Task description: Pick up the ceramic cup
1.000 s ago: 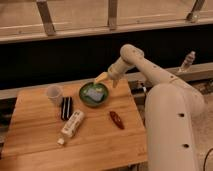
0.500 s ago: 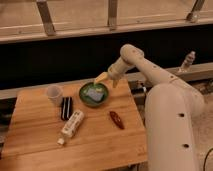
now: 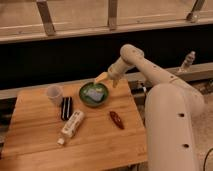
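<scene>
The ceramic cup (image 3: 54,94) is a small pale handleless cup standing upright at the back left of the wooden table (image 3: 35,140). My gripper (image 3: 103,78) hangs at the back of the table, just above the far right rim of the green bowl (image 3: 93,94). It is well to the right of the cup and holds nothing that I can see.
The green bowl holds a pale bluish item. A dark flat packet (image 3: 66,108) lies just right of the cup. A white bottle (image 3: 71,126) lies on its side in the middle. A small reddish-brown item (image 3: 116,119) lies at the right. My white arm and body (image 3: 172,125) stand by the table's right edge.
</scene>
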